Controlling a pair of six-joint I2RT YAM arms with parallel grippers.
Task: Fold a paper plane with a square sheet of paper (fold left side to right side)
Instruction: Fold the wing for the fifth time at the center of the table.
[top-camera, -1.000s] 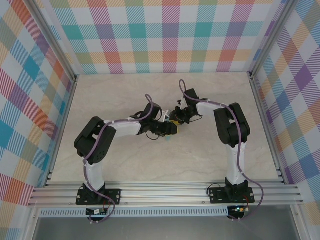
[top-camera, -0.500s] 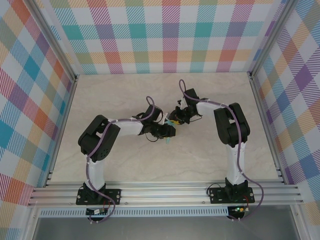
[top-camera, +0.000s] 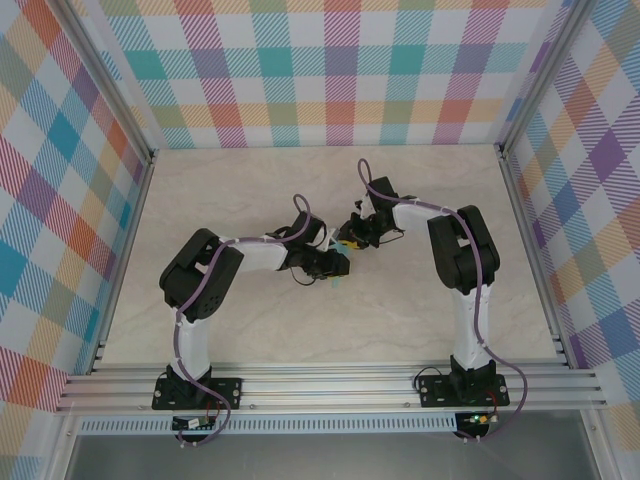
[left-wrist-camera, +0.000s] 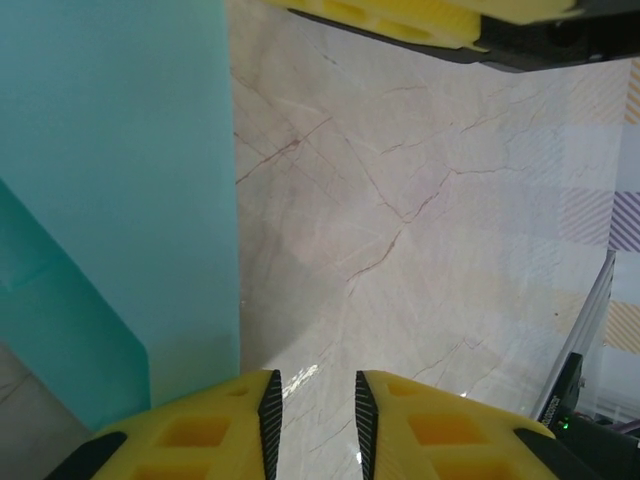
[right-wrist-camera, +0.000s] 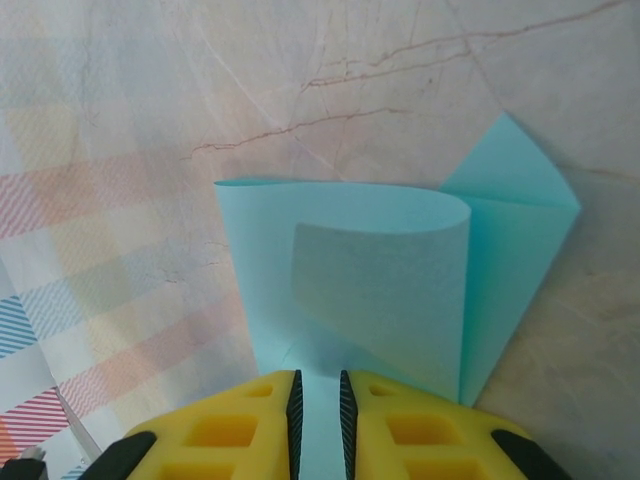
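The light-turquoise sheet of paper (right-wrist-camera: 370, 270) is partly folded, its upper layer curling over in a loose loop with a pointed corner sticking out to the right. My right gripper (right-wrist-camera: 318, 380) is slightly open around its near edge, paper running between the pads. In the left wrist view the paper (left-wrist-camera: 120, 180) fills the left side as overlapping layers. My left gripper (left-wrist-camera: 318, 385) stands open just right of that edge, bare marble between its fingers. From above, both grippers meet at mid-table, left (top-camera: 335, 262) and right (top-camera: 352, 238), with a sliver of paper (top-camera: 337, 281) peeking out below them.
The marble table top (top-camera: 250, 330) is ringed by plaid walls (top-camera: 340, 70) and aluminium rails (top-camera: 330, 385). One yellow finger of the right gripper (left-wrist-camera: 400, 18) crosses the top of the left wrist view, close above the paper.
The left arm's elbow has swung to the right and its gripper has come down closer to the table. The right arm has barely moved.
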